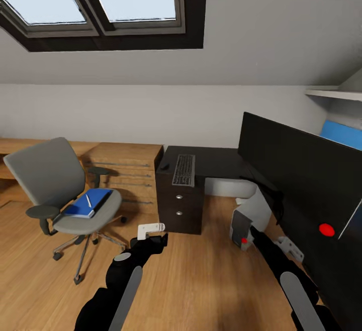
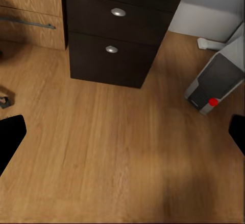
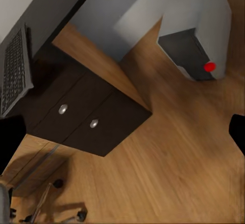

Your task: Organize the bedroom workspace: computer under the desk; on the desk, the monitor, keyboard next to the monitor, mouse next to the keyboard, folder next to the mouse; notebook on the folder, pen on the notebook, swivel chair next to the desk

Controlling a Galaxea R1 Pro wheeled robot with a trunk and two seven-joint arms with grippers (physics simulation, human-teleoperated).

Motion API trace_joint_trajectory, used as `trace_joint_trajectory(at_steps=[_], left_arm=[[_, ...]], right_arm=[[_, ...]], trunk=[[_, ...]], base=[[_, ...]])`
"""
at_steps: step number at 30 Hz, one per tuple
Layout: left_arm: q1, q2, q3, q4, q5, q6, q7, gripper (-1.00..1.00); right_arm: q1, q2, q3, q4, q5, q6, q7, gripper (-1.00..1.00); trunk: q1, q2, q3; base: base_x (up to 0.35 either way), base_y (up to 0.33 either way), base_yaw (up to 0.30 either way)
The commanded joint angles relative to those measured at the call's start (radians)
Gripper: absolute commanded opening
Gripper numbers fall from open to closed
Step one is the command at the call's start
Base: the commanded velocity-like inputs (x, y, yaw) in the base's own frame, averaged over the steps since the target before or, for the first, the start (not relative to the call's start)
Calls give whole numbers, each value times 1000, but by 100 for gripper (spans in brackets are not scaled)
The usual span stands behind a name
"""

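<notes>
On the chair (image 1: pixel 60 190) at 9 o'clock: folder (image 1: pixel 89 203), pen (image 1: pixel 88 200) on top. Keyboard (image 1: pixel 184 170) on worktop (image 1: pixel 211 162). Both end effectors (image 1: pixel 151 232) (image 1: pixel 287 246) spread, empty.

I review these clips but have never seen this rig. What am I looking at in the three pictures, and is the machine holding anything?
These are simulator renders of a wheeled robot with two arms. The big picture comes from its head camera; its left gripper and right gripper reach forward, jaws apart and empty. The other two come from cameras on each wrist, looking at the wood floor. In the head picture the black desk carries a keyboard and a monitor. The computer stands on the floor by the desk. The swivel chair holds a blue folder with a pen on top.
</notes>
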Motion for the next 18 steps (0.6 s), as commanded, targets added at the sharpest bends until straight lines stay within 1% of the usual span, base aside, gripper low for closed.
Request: trace_joint_trajectory(at_steps=[1,2,3,6,7,10,12,13,18], left_arm=[[-1,0,-1,-1,11,3,9,100],[-1,0,-1,-1,10,3,9,100],[-1,0,-1,-1,10,3,9,100],[-1,0,-1,-1,10,4,9,100],[-1,0,-1,-1,10,3,9,100],[-1,0,-1,-1,10,3,9,100],[-1,0,-1,-1,10,3,9,100],[-1,0,-1,-1,10,3,9,100],[-1,0,-1,-1,10,3,9,100]], right_arm=[[-1,-5,0,-2,-5,4,-8,100],[-1,-16,-1,-2,-4,6,-11,100],[-1,-20,-1,-2,4,7,-14,100],[-2,-22,0,-2,36,8,-16,100],[-2,-22,0,-2,59,9,-16,100],[-2,-21,0,-2,104,24,-24,100],[-2,-21,0,-3,113,31,-28,100],[-2,-20,1,-3,125,39,-30,100],[-2,-16,2,0,129,34,-32,100]], trunk=[[-5,6,2],[-8,13,5],[-12,20,8],[-24,41,18],[-28,48,21],[-39,69,30],[-47,83,37],[-51,90,40],[-70,125,55]], base=[[-336,-103,0],[-337,-112,0],[-337,-117,0],[-337,-119,0],[-337,-120,0],[-337,-122,0],[-337,-124,0],[-337,-131,0],[-337,-151,0]])
